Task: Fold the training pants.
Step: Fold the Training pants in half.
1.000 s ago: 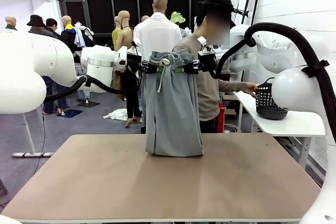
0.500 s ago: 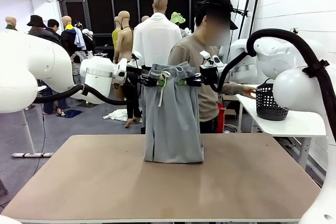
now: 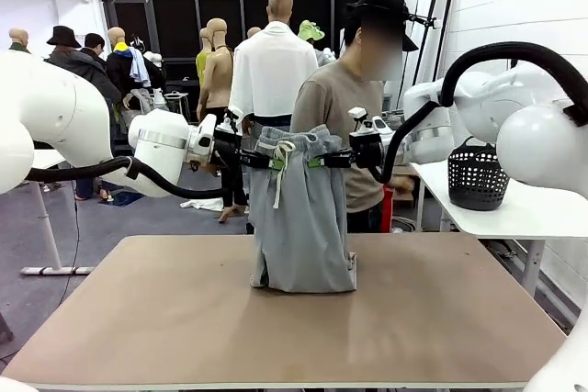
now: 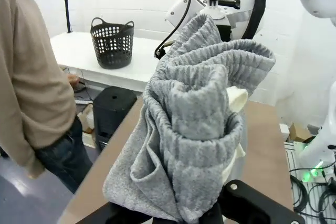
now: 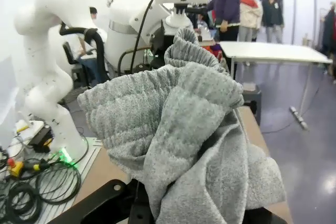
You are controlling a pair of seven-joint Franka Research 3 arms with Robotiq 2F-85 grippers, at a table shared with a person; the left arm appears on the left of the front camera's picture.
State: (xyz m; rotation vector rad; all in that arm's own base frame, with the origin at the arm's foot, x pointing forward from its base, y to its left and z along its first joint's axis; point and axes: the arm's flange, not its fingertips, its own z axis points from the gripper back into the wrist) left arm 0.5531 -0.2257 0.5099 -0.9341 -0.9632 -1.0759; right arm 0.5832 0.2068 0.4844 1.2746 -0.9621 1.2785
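The light grey training pants (image 3: 303,218) hang by their gathered waistband between both grippers above the far middle of the table, the white drawstring (image 3: 279,172) dangling at the front. Their leg ends bunch on the tabletop. My left gripper (image 3: 266,161) is shut on the waistband's left end, and my right gripper (image 3: 322,162) is shut on its right end. In the left wrist view the bunched waistband (image 4: 202,108) rises from between the fingers; in the right wrist view the grey fabric (image 5: 184,129) does the same.
A person in a tan shirt (image 3: 344,107) stands just behind the pants at the table's far edge (image 3: 413,236). A white side table (image 3: 496,208) at the right carries a black basket (image 3: 476,176). Bare brown tabletop (image 3: 276,328) spreads in front.
Both grippers have lowered with the waistband, so more of the legs now pile on the table. The person has drawn their arm back from the basket.
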